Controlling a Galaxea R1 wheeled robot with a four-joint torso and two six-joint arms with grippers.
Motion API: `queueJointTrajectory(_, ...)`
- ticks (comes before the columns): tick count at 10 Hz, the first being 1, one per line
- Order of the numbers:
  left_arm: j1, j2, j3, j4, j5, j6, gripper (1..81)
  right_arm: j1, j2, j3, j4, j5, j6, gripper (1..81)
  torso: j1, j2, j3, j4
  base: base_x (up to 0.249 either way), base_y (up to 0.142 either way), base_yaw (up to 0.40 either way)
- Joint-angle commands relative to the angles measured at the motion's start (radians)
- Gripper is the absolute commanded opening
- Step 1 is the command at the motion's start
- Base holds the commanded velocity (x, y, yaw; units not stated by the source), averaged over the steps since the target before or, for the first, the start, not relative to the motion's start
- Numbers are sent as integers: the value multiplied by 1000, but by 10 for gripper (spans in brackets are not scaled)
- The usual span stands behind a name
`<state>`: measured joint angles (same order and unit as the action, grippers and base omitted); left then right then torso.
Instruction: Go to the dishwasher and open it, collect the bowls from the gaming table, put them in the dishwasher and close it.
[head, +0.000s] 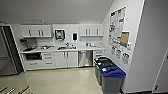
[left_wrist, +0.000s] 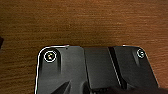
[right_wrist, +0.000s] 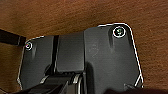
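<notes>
The dishwasher (head: 85, 58) is the stainless-steel panel built under the white counter (head: 82, 49), right of the sink (head: 66, 47). Its door is shut. It stands across the room from me, a little right of centre in the head view. The bowls and the gaming table are out of view. Brown wood-grained surface (left_wrist: 82, 22) lies behind the robot's dark plate in the left wrist view, and the same kind of wood (right_wrist: 62, 15) lies behind it in the right wrist view.
A tall steel fridge (head: 5, 58) stands at the far left and a small black oven (head: 33, 56) sits under the counter. Grey bins with green and blue lids (head: 111, 76) line the right wall below posters (head: 117, 25). Pale floor (head: 62, 80) stretches to the cabinets. Wooden bars (head: 23, 89) show at the lower left.
</notes>
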<state>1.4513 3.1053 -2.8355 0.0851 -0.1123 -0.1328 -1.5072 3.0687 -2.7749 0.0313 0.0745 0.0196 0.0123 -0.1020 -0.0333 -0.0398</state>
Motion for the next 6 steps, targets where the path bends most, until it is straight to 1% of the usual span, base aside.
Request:
queueJointTrajectory(1,-68,0,-2,-1,39,-2,811,60,4,2,1,-45,-3,811,0,0,0,0,179,61,0)
queueJointTrajectory(6,-68,0,-1,-1,39,-2,811,61,4,0,1,-47,-3,811,0,0,0,0,176,61,0)
